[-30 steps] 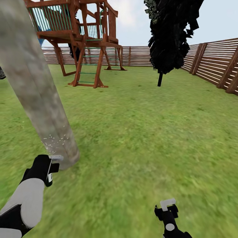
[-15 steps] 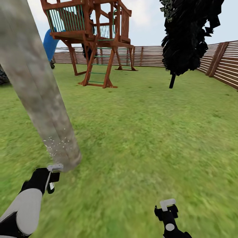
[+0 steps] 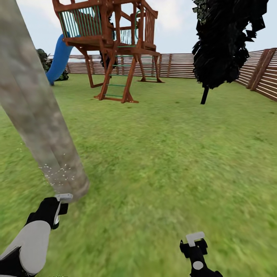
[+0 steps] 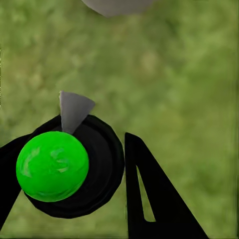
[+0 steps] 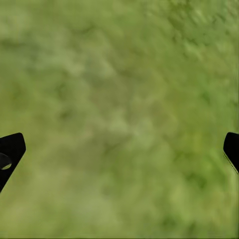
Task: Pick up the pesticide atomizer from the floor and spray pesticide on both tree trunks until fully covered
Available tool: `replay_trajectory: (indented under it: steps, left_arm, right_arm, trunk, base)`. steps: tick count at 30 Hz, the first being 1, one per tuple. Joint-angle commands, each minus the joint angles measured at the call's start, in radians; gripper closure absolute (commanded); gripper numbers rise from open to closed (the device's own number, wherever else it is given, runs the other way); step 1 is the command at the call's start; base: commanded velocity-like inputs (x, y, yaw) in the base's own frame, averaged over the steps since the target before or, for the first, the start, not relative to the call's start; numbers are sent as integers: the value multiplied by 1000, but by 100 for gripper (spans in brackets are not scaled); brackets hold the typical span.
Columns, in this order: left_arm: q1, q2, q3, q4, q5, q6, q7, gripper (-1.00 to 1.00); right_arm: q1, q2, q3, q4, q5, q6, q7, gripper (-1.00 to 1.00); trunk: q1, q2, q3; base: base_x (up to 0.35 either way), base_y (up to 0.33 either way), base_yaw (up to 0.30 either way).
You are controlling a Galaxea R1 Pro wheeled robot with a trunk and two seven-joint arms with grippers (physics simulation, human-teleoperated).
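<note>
The view has swung left — more blue slide (image 3: 57,57) shows. Left gripper (image 4: 94,164) pinches the atomizer (image 4: 59,167) beside the speckled tree trunk (image 3: 38,115); right gripper (image 5: 119,149) spread.

Lawn (image 3: 173,154) under trunk (image 3: 42,115), playset (image 3: 111,50)

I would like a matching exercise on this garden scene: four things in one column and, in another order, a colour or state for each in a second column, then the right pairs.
Things:
1. atomizer
2. slide
3. tree trunk
4. right gripper

Colours or states:
A. open, over grass
B. blue
C. green ball top, held by the left gripper
D. white specks low down

Pairs: 1-C, 2-B, 3-D, 4-A
</note>
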Motion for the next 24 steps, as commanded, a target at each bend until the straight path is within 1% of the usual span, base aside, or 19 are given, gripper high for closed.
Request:
replay_trajectory:
  steps: [1,3,5,6,24]
  left_arm:
    - [-1,-1,6,-2,-5,3,-8,100]
    - [-1,-1,4,-1,31,2,-9,100]
    - [-1,-1,3,-1,58,0,-9,100]
    - [-1,-1,3,-1,65,0,-9,100]
    - [-1,-4,-1,-1,69,-2,5,100]
  right_arm:
    - [0,0,3,1,4,-1,-6,-100]
    - [0,0,3,1,4,-1,-6,-100]
    - [0,0,3,1,4,-1,-6,-100]
    - [0,0,3,1,4,-1,-6,-100]
    - [0,2,3,2,4,-1,-6,-100]
  trunk:
    - [0,0,-1]
    - [0,0,-1]
    - [0,0,-1]
    - [0,0,-1]
    - [0,0,-1]
  base:
    - [127,-258,272]
    - [127,-258,273]
    - [127,-258,274]
    - [127,-258,274]
    - [137,-261,274]
